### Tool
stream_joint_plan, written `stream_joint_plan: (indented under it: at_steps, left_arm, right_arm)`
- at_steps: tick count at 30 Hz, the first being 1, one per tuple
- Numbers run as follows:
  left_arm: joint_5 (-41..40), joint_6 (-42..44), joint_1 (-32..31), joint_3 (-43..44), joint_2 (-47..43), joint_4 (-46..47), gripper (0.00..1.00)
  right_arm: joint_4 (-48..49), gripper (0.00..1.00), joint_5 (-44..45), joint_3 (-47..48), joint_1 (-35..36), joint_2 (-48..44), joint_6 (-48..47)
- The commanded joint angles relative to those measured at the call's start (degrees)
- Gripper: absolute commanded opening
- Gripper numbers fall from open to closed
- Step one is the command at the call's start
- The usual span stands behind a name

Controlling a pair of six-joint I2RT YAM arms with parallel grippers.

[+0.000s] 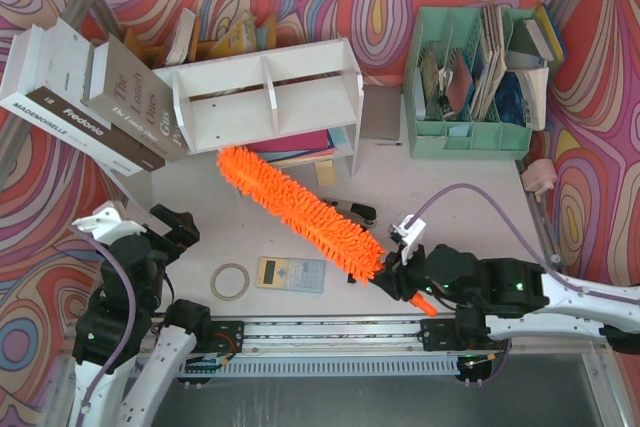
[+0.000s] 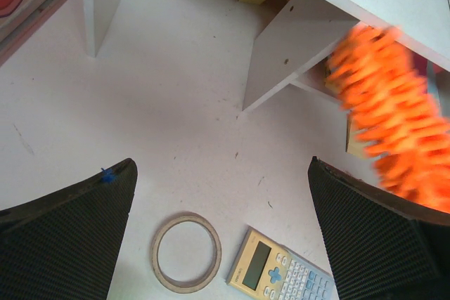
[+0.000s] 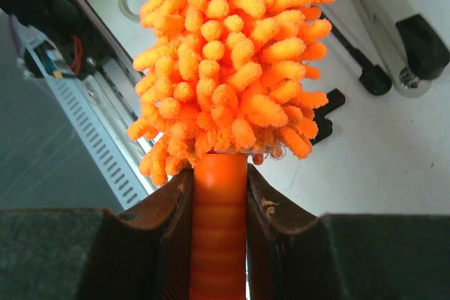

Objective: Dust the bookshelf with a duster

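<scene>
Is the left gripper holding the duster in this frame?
No, the left gripper hangs open and empty above the table; the duster is clamped by its handle in the right gripper.

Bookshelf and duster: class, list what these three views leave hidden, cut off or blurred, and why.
Top view: the bookshelf, lower tier mostly hidden under its own top board.
Left wrist view: the duster, blurred and cut by the right edge.
Right wrist view: the duster's handle end, covered by the right gripper and cut by the bottom edge.
</scene>
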Motion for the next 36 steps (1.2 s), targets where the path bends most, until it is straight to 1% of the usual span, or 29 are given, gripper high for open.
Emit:
stream_joint_plan:
  at_steps: [1,7,14,17,22,29,33,36]
  left_arm:
    - [-0.44,-0.31,0.37,-0.70,-0.35,0.26,0.98]
    - [-0.52,-0.39,0.35,-0.79,-1.03,0.17,0.99]
    - [-0.53,-0.49,0.38,-0.79,-1.67,0.20,0.98]
    - [-0.53,-0.44,0.36,-0.87,-1.86,0.15,0.98]
    - [-0.35,-0.42,0.34,-0.79,-1.82,0.24,0.98]
    - [-0.52,-0.52,0.38,-0.88,-2.49,0.16,0.98]
    - [-0.62,-0.55,0.40,-0.88,-2.52,0.14,0.99]
    - [-0.62,-0.53,0.39,-0.84,-2.39,0.15,0.99]
  right_arm:
    - [-0.42,0.00,2.49,3.72,0.58,-2.54,-3.36]
    - [1.00,0.00,0.58,3.46,0.52,-1.14,-4.62]
    - [4.40,0.00,-2.85,-0.64,0.54,6.10,-1.82]
    - [4.82,0.00,-1.32,-2.25,0.52,9.02,0.45]
    - [5.45,0.00,-0.79,-2.99,0.54,7.61,1.16]
    - [3.56,0.00,-1.66,1.80,0.54,2.66,-2.36]
    - [2.49,0.00,-2.48,4.15,0.54,2.77,-3.85]
    - [3.69,0.00,-3.40,4.00,0.58,2.94,-4.24]
